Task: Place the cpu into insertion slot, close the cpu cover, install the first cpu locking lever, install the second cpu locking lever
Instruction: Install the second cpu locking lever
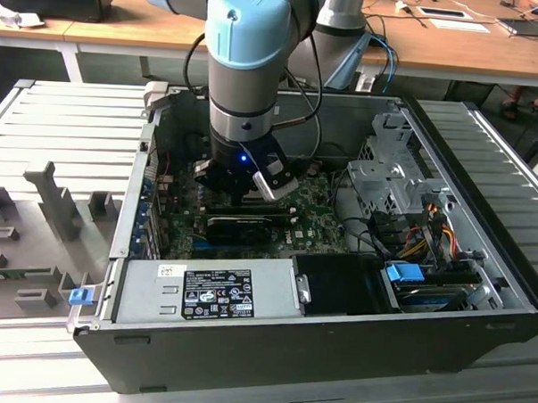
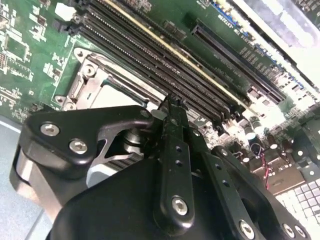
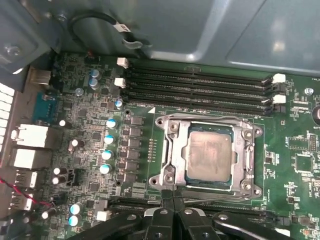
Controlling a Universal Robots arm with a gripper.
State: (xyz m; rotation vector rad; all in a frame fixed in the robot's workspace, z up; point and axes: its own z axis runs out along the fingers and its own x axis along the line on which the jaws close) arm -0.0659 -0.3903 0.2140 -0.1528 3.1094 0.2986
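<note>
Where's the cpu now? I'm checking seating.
In the first wrist view the cpu lies inside the insertion slot, framed by the cpu cover, beside the memory slots.

I see the cpu (image 3: 208,151) as dull, smudged beige metal, matt, with the cpu cover (image 3: 175,150) around it in brushed silver steel that carries a light sheen. The motherboard (image 3: 90,150) is glossy green laminate; the memory slots (image 3: 200,87) look like matt black plastic with white plastic clips. The gripper (image 2: 170,107) is smooth black metal, satin, with bright steel screws. In the exterior view the case (image 1: 334,347) is dark painted sheet metal, the power supply (image 1: 203,288) bare grey metal with a paper label.
</note>
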